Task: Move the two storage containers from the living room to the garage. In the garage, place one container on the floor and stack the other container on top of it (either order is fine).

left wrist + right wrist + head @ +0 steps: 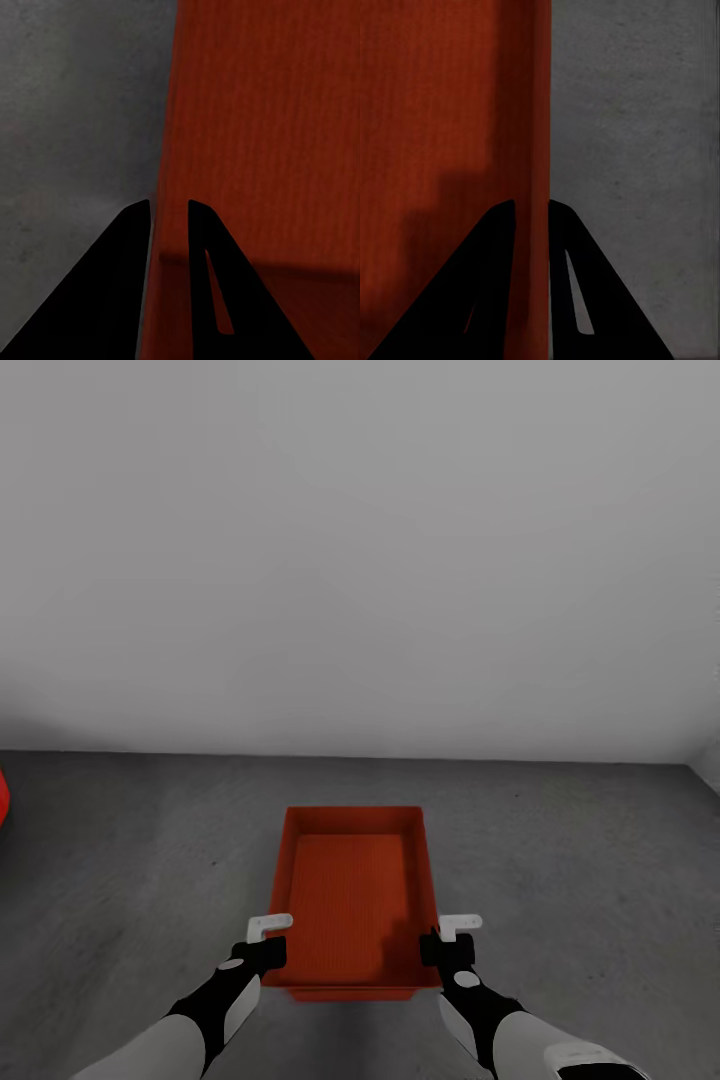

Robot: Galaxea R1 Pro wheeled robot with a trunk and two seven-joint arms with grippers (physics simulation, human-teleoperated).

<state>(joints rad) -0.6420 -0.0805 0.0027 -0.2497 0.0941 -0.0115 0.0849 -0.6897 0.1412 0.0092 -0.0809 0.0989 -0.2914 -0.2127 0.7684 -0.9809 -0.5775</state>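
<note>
Container (350, 895), one orange-red bin over grey floor (580, 880), two grippers' fingers (139, 247) pinching its side walls.

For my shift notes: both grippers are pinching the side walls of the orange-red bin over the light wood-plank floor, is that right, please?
Not quite. The floor is dark grey and concrete-like, not light wood planks, as the head view shows. The rest holds: the left gripper and the right gripper each pinch a side wall of the orange-red bin.
</note>
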